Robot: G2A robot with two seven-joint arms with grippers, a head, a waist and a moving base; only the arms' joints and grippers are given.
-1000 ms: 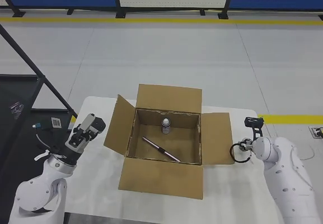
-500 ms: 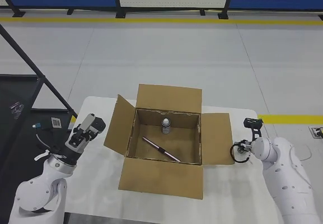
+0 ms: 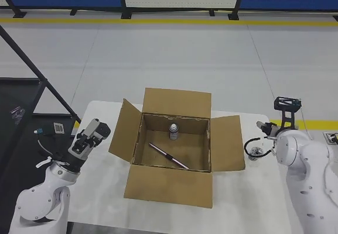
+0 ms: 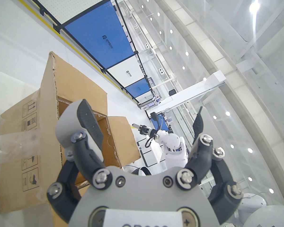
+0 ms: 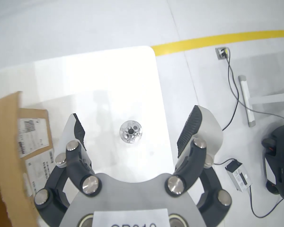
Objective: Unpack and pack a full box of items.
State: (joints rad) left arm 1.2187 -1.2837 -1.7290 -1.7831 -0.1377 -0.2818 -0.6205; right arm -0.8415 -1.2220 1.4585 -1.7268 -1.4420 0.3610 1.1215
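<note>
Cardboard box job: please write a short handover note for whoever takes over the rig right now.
Left gripper: open, empty, beside the left flap of the box.
Right gripper: open, empty, above the round metal part on the table, right of the box.
Done: that part is out.
Left: small bottle and pen-like rod are in the box; unpack them, then repack all.

Arms: glossy white rounded shells on left arm (image 3: pixel 43 196) and right arm (image 3: pixel 309 169).
Cable: black cable loop (image 3: pixel 246 145) at the right wrist.
Grippers: left gripper (image 4: pixel 142 112), right gripper (image 5: pixel 135 113); white fingers (image 5: pixel 209 124), black ribbed pads (image 4: pixel 88 121), black links, silver screws, grey plate.
</note>
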